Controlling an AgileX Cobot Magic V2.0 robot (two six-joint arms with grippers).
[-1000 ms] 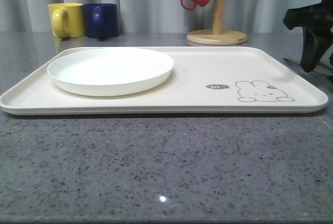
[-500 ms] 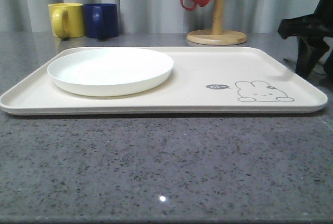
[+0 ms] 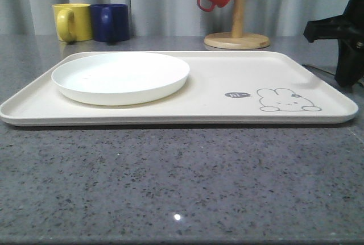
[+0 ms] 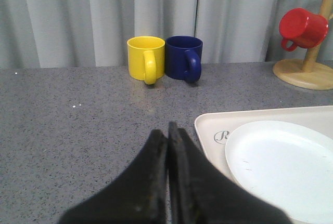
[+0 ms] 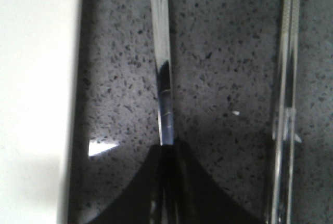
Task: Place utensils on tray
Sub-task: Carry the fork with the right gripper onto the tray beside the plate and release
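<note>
Second utensil (image 5: pixel 283 104) beside the gripped utensil (image 5: pixel 162 73).

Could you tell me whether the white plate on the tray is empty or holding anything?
Empty. The white plate sits on the tray with a bare surface in the front and left wrist views.

jaws clamped on utensil handle (image 5: pixel 164 83), countertop (image 5: pixel 218 52)

Grey speckled stone table (image 3: pixel 182 182) stands before pale pleated curtains (image 3: pixel 159 0)
</note>
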